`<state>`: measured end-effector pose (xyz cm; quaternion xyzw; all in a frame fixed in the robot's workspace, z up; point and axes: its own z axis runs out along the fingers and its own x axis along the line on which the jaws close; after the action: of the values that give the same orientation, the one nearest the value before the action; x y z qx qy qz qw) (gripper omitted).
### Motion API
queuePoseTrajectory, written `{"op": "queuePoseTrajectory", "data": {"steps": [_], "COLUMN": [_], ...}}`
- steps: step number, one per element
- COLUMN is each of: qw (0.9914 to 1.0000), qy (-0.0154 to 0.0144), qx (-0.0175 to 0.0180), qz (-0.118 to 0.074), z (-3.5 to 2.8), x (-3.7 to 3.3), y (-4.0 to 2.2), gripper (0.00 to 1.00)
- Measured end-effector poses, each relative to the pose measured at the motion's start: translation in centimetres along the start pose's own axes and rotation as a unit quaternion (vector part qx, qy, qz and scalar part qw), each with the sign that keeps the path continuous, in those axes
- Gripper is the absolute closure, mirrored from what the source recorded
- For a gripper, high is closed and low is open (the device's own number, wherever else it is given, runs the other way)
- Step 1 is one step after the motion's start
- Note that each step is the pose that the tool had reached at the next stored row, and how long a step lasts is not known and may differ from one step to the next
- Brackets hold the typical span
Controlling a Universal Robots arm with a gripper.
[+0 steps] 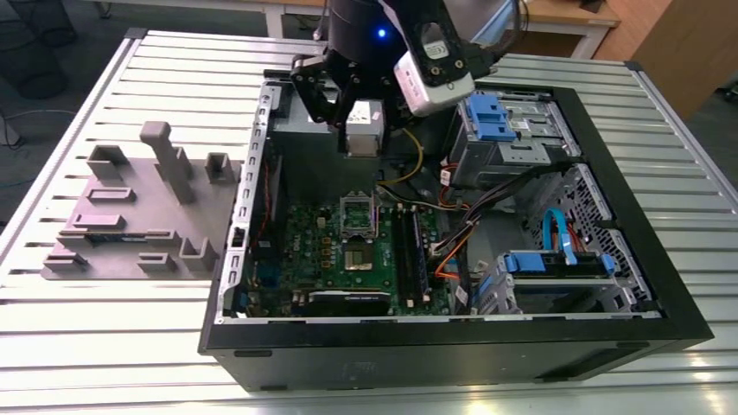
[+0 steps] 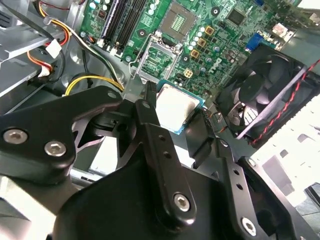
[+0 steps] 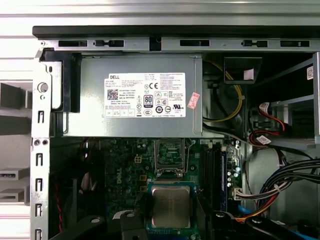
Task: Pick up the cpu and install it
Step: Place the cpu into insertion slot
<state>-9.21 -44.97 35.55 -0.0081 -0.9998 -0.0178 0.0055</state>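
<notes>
Pincer [image 2: 174,112] round cpu [image 3: 171,207]; slatted table [image 1: 173,69]

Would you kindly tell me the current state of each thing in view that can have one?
Small square silver-topped cpu: gripped by its edges, held in the air over the green motherboard, not seated.
Black gripper: shut on the cpu.
Metal-framed cpu socket: lid swung open, empty.
Black computer case: lying on its side, side panel off, inside exposed.
</notes>
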Motion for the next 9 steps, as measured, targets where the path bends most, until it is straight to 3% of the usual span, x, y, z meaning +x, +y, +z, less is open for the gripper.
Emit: {"op": "queuePoseTrajectory", "data": {"steps": [6,9], "qw": [1.00000,1.00000], "qy": [0.0001,0.0000], "qx": [0.0000,-0.0002], "qz": [0.000,0.000], "z": [0.71,1.23], "x": [-0.02,-0.04], "y": [-1.47,-1.90], "gripper": [0.53,0.53]}}
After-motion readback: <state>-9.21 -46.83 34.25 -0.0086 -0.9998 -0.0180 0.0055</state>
